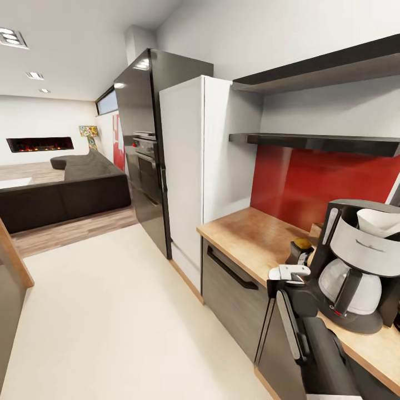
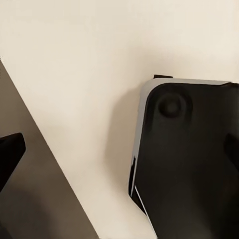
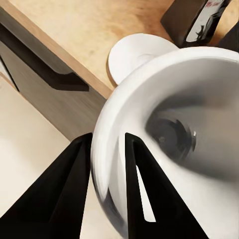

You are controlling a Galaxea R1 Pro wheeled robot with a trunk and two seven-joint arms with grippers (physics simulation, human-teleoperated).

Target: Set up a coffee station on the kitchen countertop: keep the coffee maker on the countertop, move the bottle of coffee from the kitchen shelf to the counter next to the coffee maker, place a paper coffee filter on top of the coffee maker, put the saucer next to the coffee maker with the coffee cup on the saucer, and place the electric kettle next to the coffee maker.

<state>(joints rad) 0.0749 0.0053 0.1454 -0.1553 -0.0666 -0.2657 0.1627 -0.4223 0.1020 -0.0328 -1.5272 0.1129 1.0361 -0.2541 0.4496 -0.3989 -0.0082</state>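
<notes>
The cup [image 3: 199, 94] is in my right gripper [image 3: 108, 142], just above and beside the saucer [image 3: 134, 55]. The saucer lies flat on the counter [image 3: 74, 30] near its front edge.

Grip: the jaws stand narrowly apart, clamped on the cup wall at the rim, with one finger [image 3: 64, 189] outside and the other inside.

Handling, as judged:
- The cup is light, rigid, glazed and probably slippery. A rim pinch can let it swing or slide.
- It looks breakable, so lower it gently and keep it level.
- The rim is the workable hold here, since the smooth round body offers the fingers little purchase.

A dark container [image 3: 196, 20] stands behind the saucer; I cannot identify it. In the head view, the coffee maker [image 1: 355, 261] stands on the counter with the filter [image 1: 378, 222] on top.

Left gripper: I cannot tell how it stands.
</notes>
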